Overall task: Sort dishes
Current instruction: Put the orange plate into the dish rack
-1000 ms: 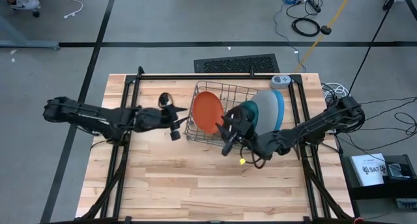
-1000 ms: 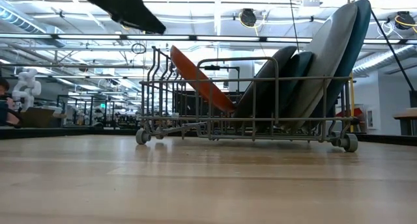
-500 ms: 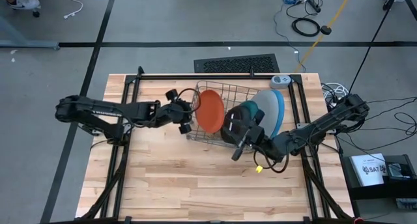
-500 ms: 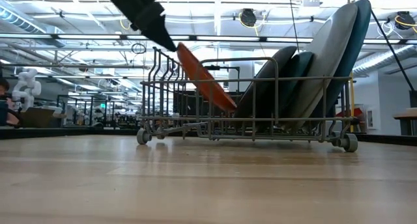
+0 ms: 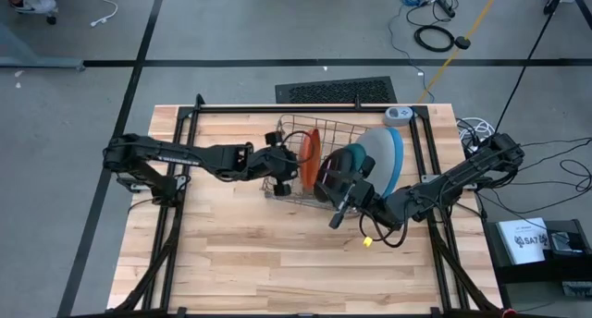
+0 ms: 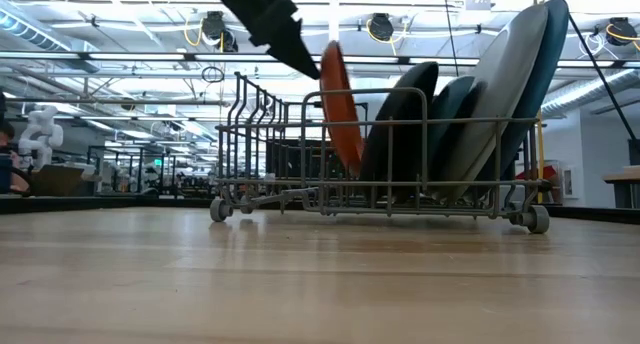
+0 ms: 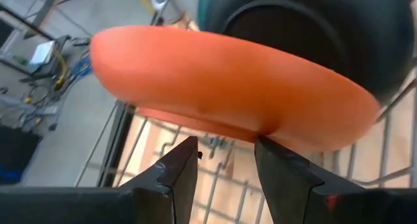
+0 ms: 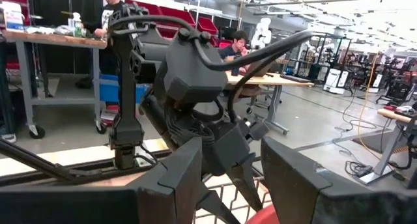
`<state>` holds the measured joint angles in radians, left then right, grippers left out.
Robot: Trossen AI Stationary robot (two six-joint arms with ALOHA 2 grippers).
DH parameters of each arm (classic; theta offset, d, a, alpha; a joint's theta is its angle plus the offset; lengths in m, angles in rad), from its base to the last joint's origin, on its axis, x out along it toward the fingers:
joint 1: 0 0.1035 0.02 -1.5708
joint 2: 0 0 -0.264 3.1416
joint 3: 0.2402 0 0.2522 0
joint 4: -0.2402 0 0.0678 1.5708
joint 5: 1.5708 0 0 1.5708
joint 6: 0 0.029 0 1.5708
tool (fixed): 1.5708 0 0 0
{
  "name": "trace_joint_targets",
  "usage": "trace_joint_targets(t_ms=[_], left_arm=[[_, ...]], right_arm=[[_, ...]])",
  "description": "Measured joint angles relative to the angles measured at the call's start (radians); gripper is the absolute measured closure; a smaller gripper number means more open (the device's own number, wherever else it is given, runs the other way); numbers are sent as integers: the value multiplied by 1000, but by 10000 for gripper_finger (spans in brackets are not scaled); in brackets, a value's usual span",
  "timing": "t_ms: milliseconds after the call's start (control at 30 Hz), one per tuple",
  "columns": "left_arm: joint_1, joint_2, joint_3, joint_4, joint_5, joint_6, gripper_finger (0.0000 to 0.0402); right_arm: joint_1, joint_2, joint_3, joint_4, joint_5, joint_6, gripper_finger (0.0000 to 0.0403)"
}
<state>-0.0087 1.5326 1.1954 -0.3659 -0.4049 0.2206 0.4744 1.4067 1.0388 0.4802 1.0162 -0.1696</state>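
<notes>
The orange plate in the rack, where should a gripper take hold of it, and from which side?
Probably by the top rim of the orange plate, from above on its left-arm side. It stands nearly upright on edge in the dish rack, its lower part caged by wires and the black plate close behind it. The left gripper does not yet straddle that rim.

So the left gripper (image 5: pixel 294 163) has slid in toward the dish rack (image 5: pixel 335 131) and pushed the orange plate (image 5: pixel 309 156) from leaning way back to nearly upright, right beside the black plate (image 6: pixel 400 114). The right gripper (image 5: pixel 339 203) backed a bit toward the tabletop's (image 5: pixel 277 262) near edge.
</notes>
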Motion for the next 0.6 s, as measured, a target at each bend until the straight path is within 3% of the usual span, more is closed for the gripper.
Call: trace_joint_targets(t_ms=[433,600], left_arm=[[0,86,92,47,139,74,247],[0,79,92,-19,75,50,247]], right_arm=[[-1,1,0,-136,37,100,250],[0,1,0,-230,120,204,250]])
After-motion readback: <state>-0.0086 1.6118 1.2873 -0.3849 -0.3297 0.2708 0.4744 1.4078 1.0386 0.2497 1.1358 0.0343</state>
